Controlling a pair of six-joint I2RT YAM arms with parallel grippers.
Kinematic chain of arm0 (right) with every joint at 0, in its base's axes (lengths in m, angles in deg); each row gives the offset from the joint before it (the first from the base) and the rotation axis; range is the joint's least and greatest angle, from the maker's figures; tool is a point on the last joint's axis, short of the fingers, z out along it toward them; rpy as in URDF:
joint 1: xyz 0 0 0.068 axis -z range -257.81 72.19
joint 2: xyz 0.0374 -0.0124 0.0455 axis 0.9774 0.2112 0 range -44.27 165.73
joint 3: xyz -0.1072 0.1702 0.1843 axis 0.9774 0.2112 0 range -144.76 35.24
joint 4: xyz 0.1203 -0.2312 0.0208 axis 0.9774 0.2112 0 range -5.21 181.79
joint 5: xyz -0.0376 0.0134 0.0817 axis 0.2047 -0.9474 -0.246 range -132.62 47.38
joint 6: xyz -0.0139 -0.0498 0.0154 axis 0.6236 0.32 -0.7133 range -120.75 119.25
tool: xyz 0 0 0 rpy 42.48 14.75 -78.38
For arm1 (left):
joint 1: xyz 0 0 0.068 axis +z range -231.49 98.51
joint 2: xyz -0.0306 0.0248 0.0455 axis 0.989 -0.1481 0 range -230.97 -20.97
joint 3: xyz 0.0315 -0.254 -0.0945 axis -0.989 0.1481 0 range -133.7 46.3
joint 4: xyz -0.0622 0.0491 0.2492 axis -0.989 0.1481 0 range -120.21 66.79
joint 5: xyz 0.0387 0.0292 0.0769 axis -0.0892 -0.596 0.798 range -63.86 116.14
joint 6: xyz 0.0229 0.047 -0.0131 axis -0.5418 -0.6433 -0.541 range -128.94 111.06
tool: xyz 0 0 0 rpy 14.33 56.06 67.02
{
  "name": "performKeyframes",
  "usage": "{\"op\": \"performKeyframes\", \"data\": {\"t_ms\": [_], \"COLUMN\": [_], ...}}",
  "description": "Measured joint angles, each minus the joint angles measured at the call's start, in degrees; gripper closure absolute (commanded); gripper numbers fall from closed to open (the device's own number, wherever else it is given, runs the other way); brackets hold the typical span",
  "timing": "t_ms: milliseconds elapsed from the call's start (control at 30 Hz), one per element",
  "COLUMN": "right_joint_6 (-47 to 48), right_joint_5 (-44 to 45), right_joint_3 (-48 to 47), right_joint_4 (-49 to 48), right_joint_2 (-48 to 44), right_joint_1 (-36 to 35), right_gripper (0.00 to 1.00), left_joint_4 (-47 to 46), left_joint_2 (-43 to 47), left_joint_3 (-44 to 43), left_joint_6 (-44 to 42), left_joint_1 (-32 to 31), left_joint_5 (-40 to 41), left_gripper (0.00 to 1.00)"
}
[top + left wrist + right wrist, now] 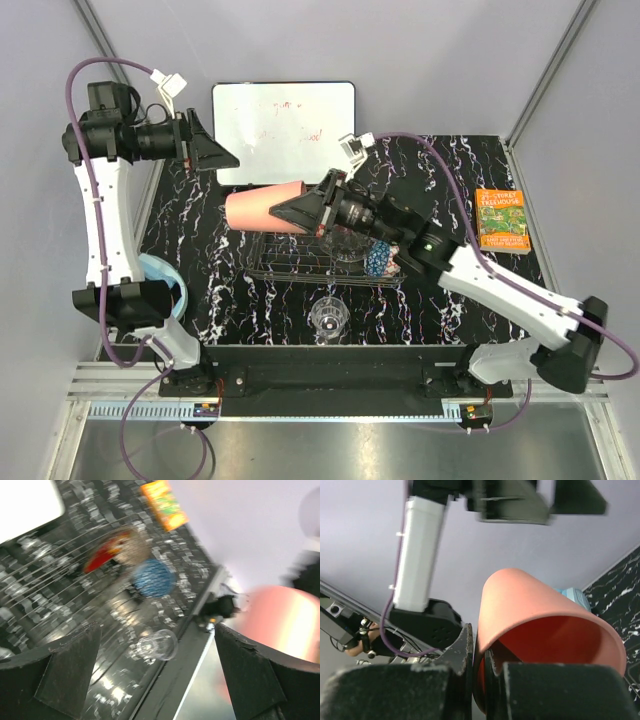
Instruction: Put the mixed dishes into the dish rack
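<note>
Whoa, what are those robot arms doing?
The right gripper is shut on the pink plastic cup, holding it sideways in the air by the dish rack. The left gripper hangs open and empty near the whiteboard. The blue mosaic bowl sits in the rack already, and the clear glass tumbler waits on the table.

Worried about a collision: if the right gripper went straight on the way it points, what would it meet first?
Likely the left arm: the right gripper, shut on the pink plastic cup, points left, and that arm's white link stands beyond the cup. Depth is unclear.
</note>
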Motion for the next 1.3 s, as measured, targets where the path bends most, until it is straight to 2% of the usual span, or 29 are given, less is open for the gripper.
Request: {"op": "performKeyframes", "data": {"t_ms": [200, 333, 433, 633, 800, 900, 1000, 1167, 1233, 1300], "right_joint_6": [-8.39, -12.9, -17.22, -26.18, -29.79, -30.67, -31.43, -31.95, -31.98, -32.09], "right_joint_5": [-9.97, -13.9, -15.37, -16.31, -15.98, -16.48, -16.65, -16.26, -15.91, -15.69], "right_joint_3": [3.74, 3.69, 3.58, 3.58, 3.58, 3.58, 3.58, 3.58, 3.58, 3.58], "right_joint_4": [-11.63, -19.82, -26.6, -39.19, -43.04, -44.33, -45.88, -48.37, -49.16, -49.88], "right_joint_2": [6.03, 7.63, 9.6, 18.29, 22.84, 23.08, 23.08, 22.97, 22.97, 22.97], "right_joint_1": [4.98, 6.01, 7.67, 8.61, 9.35, 9.38, 9.68, 10.8, 11.1, 11.26], "right_gripper": [1.0, 1.0, 1.0, 1.0, 1.0, 1.0, 1.0, 1.0, 1.0, 1.0], "left_joint_4": [-0.04, 0.0, 0.15, 0.0, -1.81, -12.46, -28.65, -73.85, -84.19, -89.72], "left_joint_2": [4.39, 7.39, 7.61, 7.74, 10.71, 15.37, 21.24, 30.12, 30.03, 29.7], "left_joint_3": [1.09, 6.91, 9.79, 10.19, 14.64, 21.77, 30.47, 49.9, 52.3, 52.96], "left_joint_6": [0.2, 0.07, -0.61, -0.83, 3.32, 12.07, 23.89, 56.63, 65.07, 69.99], "left_joint_1": [-0.04, -0.04, -0.04, 0.35, 0.04, 0.42, 0.42, 0.42, 0.42, 0.39], "left_joint_5": [-9.73, -13.92, -15.04, -15.63, -15.8, -15.82, -15.56, -15.13, -15.23, -15.28], "left_gripper": [0.01, 0.01, 0.01, 0.01, 0.01, 0.01, 0.01, 0.01, 0.01, 0.01]}}
